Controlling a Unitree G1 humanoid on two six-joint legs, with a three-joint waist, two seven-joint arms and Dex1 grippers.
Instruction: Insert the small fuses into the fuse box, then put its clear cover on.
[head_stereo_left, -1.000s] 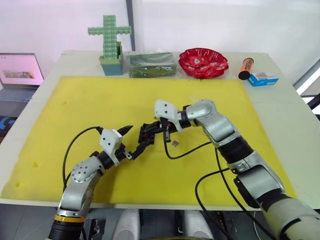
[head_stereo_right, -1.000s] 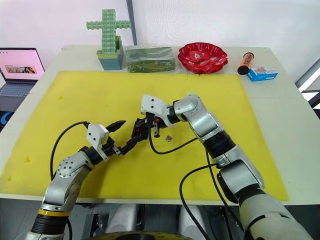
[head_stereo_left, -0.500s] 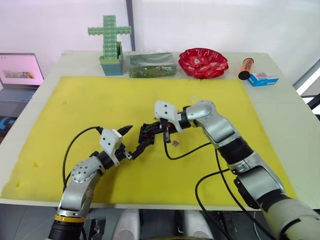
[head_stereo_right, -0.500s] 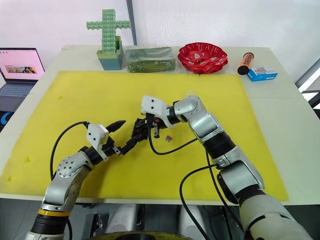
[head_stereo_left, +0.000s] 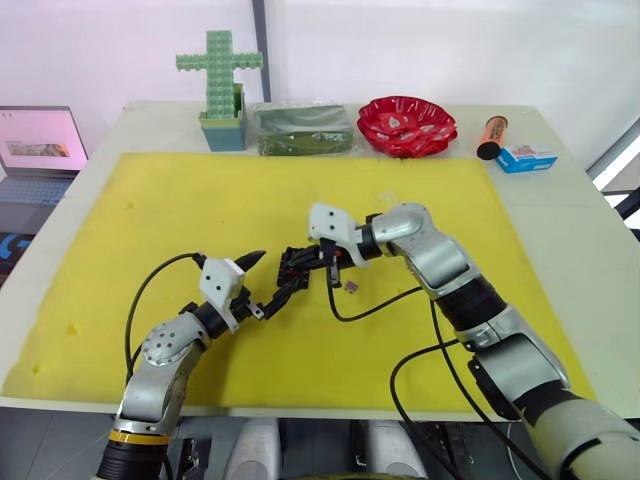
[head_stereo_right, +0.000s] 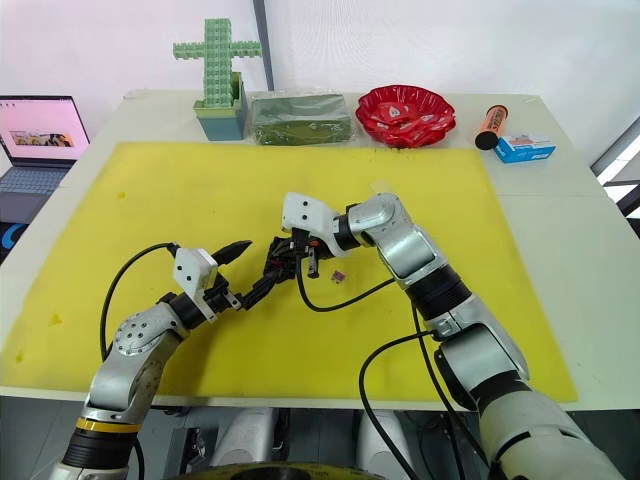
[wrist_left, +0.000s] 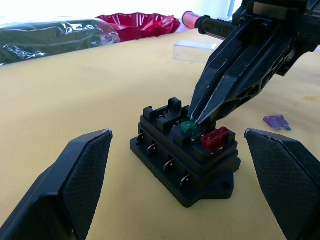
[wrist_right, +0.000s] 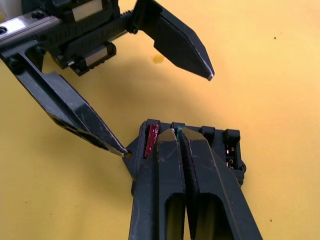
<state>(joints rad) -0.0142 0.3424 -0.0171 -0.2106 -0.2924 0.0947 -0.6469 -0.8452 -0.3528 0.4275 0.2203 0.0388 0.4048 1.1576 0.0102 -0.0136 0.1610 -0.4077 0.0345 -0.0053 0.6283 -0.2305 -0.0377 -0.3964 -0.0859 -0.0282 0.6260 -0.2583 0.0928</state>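
Yellow mat (head_stereo_left: 180, 220): fuse box (wrist_left: 186, 159) between wide left claw (wrist_left: 175, 195), green fuse (wrist_left: 189, 127) pinched under right claw (wrist_right: 179, 134).

Tabletop (head_stereo_left: 560, 215): pale, carrying a yellow foam mat (head_stereo_left: 190, 215).
On the mat: black fuse box (wrist_left: 185, 160), brownish-purple fuse (head_stereo_left: 351, 287), clear cover (wrist_left: 196, 50).
Back edge: green block cross (head_stereo_left: 218, 70), dark green packet (head_stereo_left: 303, 129), red bowl (head_stereo_left: 407, 124), orange tube (head_stereo_left: 491, 137), blue box (head_stereo_left: 526, 158).

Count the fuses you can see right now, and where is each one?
3: red fuse seated in the fuse box, green fuse pinched by the right gripper over it, purple fuse on the mat. Others may be hidden.
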